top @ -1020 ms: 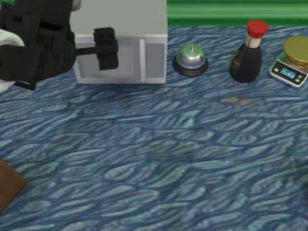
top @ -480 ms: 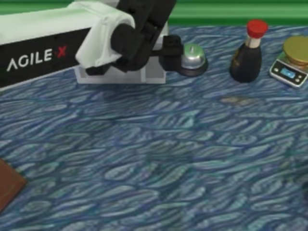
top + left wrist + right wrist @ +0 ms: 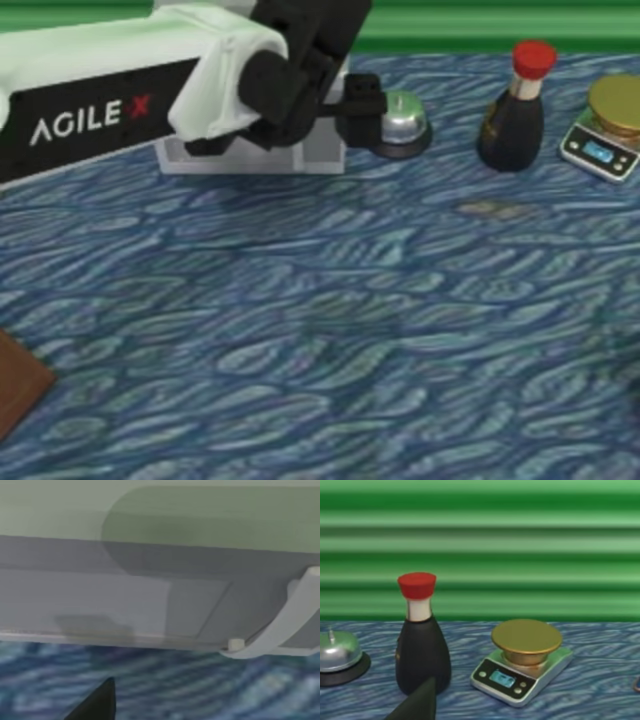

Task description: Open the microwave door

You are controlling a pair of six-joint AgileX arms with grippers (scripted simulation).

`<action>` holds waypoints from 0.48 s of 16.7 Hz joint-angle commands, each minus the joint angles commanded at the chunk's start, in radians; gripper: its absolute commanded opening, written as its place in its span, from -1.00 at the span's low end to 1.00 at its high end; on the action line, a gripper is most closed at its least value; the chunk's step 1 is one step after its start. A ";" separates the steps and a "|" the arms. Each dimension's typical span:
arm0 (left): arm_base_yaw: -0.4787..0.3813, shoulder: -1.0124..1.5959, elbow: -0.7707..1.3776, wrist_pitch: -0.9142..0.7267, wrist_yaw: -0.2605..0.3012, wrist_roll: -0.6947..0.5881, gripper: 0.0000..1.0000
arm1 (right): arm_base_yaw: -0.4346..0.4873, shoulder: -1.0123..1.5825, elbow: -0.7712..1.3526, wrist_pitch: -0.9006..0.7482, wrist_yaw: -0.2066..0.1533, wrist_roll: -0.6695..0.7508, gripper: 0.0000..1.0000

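Microwave (image 3: 322,150) sits at the upper left of the top view, at the back of the desk (image 3: 330,330), mostly hidden under the left arm (image 3: 110,110), which reaches across it from the left edge. Left gripper (image 3: 362,105) shows as a dark block just right of the microwave's front, close beside the silver bell (image 3: 402,118); cannot tell whether its fingers are apart or together.

Left wrist view: microwave door (image 3: 115,605) fills the upper frame, appears closed, with its pale bar handle (image 3: 287,625) at the right side. One dark finger (image 3: 97,702) is visible low in frame, well apart from the handle. Nothing gripped, as far as I can judge.

Right arm not visible from above; its wrist view faces the soy sauce bottle (image 3: 421,635) and scale (image 3: 522,662).

Risks, judged:
- Gripper passing the handle and knocking the bell, given how near they are.
- A shallow hook on the bar slipping off mid-pull.
- Pulling straight instead of along the hinge arc, dragging the whole microwave.
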 joint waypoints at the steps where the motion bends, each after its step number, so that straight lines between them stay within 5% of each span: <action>1: 0.007 0.025 0.011 0.018 0.004 0.006 1.00 | 0.000 0.000 0.000 0.000 0.000 0.000 1.00; 8: 0.059 0.209 0.080 0.143 0.037 0.053 1.00 | 0.000 0.000 0.000 0.000 0.000 0.000 1.00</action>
